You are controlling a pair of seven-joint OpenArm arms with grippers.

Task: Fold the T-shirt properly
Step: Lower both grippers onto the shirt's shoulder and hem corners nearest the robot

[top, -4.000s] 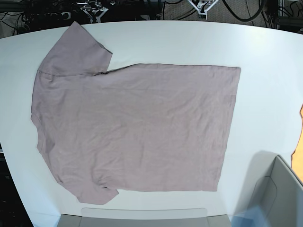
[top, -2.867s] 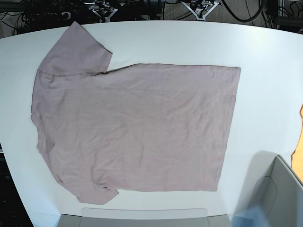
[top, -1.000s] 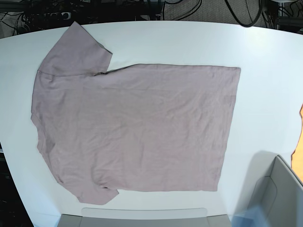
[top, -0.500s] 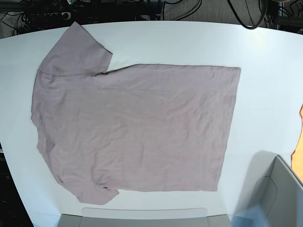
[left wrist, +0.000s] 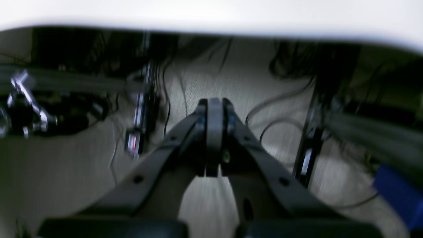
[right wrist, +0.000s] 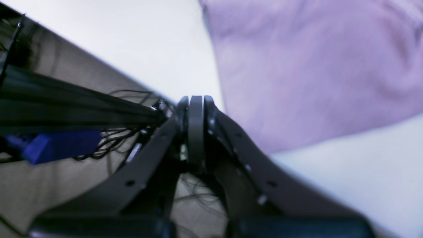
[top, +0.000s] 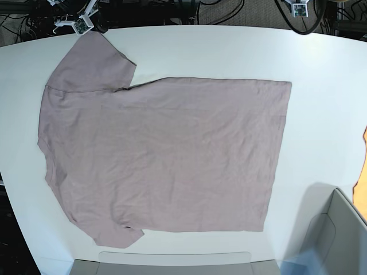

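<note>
A: Item one, operator?
B: Your mauve cotton T-shirt [top: 160,154], spread flat on the white surface [top: 321,114].
A: Grippers?
B: Left gripper [left wrist: 214,112] and right gripper [right wrist: 195,109]: jaws pressed together, holding nothing.

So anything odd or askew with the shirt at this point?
Mostly no. The shirt lies flat and unfolded on the table, lightly wrinkled. One sleeve at the near edge is tucked partly under itself. Both grippers, left and right, are shut, holding nothing.
</note>
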